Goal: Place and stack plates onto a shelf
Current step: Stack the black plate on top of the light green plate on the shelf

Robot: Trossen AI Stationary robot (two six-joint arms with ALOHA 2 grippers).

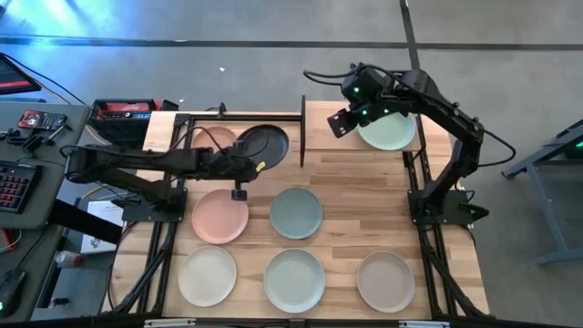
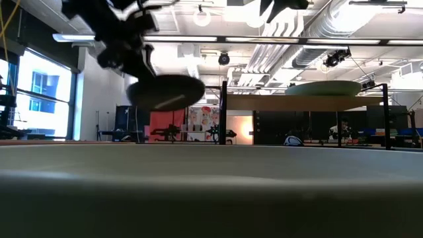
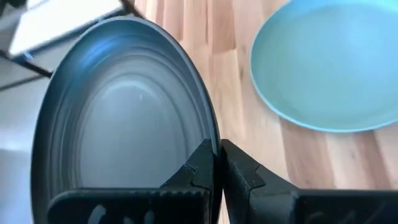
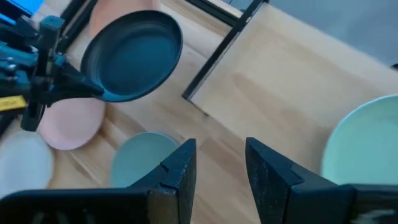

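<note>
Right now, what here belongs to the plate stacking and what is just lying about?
Job: black plate clamped in left gripper; shelf carrying a pale green plate; six plates on the tabletop; right gripper open over the shelf.
Lying about: keyboard, red box.

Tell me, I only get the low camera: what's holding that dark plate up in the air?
Observer: The left gripper, shut on the rim of the black plate.
Operator: Is the other arm carrying one too?
Observer: No. The right gripper is open and empty, above the shelf.
Operator: How many plates wait down low?
Observer: Five lie in front of the shelf: pink plate, sage plate, cream plate, pale plate, beige plate.
</note>
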